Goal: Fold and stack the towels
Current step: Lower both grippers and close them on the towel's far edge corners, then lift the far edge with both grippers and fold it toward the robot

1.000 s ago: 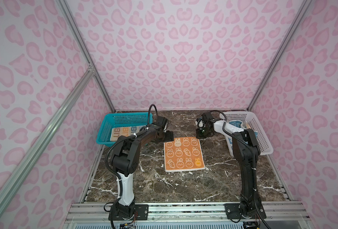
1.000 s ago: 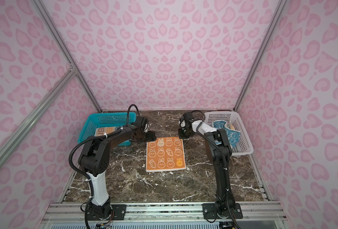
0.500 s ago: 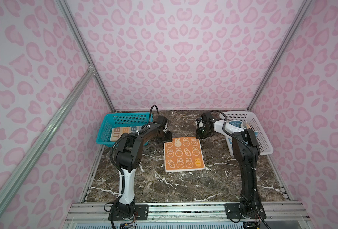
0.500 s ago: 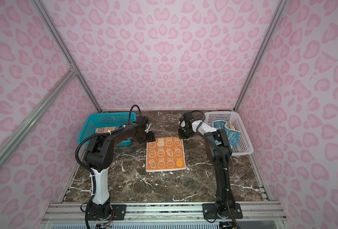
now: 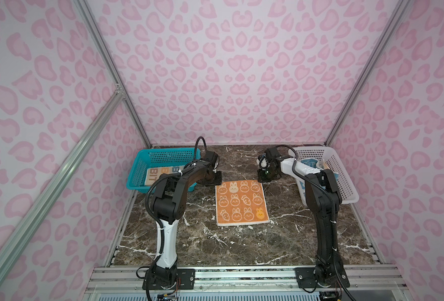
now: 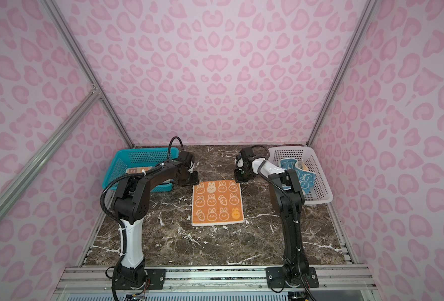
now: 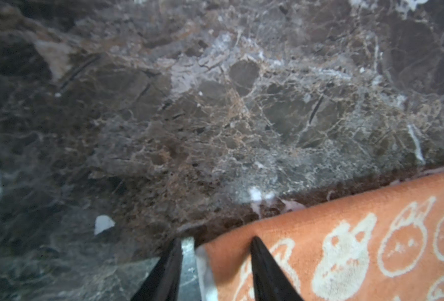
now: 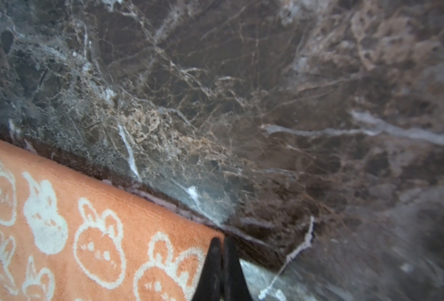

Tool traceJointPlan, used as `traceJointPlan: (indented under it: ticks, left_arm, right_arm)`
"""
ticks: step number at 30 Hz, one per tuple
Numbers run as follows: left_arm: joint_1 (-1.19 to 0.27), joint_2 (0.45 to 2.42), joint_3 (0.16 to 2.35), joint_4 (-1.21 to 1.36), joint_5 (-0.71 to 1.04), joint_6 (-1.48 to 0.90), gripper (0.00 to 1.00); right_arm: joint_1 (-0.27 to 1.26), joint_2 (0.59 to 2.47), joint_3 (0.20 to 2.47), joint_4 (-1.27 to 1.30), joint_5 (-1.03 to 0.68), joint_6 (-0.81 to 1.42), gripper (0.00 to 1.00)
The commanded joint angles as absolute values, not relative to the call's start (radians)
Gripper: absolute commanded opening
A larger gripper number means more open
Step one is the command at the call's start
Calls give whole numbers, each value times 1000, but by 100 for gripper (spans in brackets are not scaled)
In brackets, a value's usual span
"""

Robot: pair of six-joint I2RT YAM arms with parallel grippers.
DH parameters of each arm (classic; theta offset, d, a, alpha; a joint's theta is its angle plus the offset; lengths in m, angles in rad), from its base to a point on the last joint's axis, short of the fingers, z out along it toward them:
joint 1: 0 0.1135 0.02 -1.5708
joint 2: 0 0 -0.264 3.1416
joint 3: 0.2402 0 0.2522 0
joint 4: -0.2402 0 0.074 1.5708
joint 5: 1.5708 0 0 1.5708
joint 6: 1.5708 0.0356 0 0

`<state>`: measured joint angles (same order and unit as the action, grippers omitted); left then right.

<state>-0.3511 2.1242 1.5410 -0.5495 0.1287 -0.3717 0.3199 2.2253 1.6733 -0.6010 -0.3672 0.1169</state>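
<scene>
In both top views the orange rabbit towel (image 5: 241,203) lies flat mid-frame on the marble tabletop (image 5: 215,242), with the left gripper (image 5: 215,181) and right gripper (image 5: 264,178) at its upper corners. In the left wrist view, the left gripper (image 7: 215,241) is spread astride a towel corner. In the right wrist view, the right gripper (image 8: 222,242) is pressed together at the towel's corner.

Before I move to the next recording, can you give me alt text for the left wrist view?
The left gripper stands with its two black fingertips apart astride a corner of the orange towel with white rabbit drawings, one tip over the cloth and one over the bare marble tabletop beside it. Dark veined marble fills the rest of the view.
</scene>
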Motion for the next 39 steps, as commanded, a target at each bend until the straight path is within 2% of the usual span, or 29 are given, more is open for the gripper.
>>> traceJointPlan:
  ticks: [1, 13, 21, 39]
  left_arm:
    - [-351, 2140, 1537, -583, 128, -366, 37]
    - [-351, 2149, 1519, -583, 122, -359, 19]
    - [-348, 2142, 1577, -618, 92, -342, 3]
    - [-347, 1972, 1555, -595, 86, -320, 3]
  right_arm:
    - [323, 2238, 1663, -670, -345, 112, 0]
    - [322, 2235, 1663, -673, -342, 113, 0]
    - [309, 2220, 1678, -680, -357, 133, 0]
    - [287, 2046, 1595, -673, -431, 181, 0]
